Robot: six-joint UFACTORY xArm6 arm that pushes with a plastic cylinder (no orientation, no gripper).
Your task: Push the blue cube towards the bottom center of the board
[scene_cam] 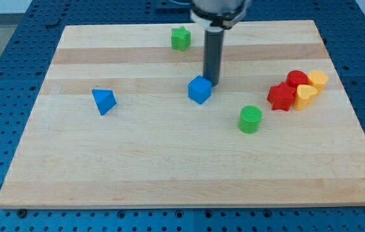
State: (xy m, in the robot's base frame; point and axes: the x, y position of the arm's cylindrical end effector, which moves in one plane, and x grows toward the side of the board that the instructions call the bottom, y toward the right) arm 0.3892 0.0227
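Observation:
The blue cube [199,89] sits on the wooden board [182,161], a little above and right of the board's centre. My tip [212,83] is at the end of the dark rod and stands just at the cube's upper right side, touching or almost touching it. The rod comes down from the view's top.
A blue triangular block [104,100] lies at the left. A green star-like block [181,38] sits near the top edge. A green cylinder [250,119] lies right of and below the cube. Two red blocks [287,90] and two yellow blocks [311,89] cluster at the right.

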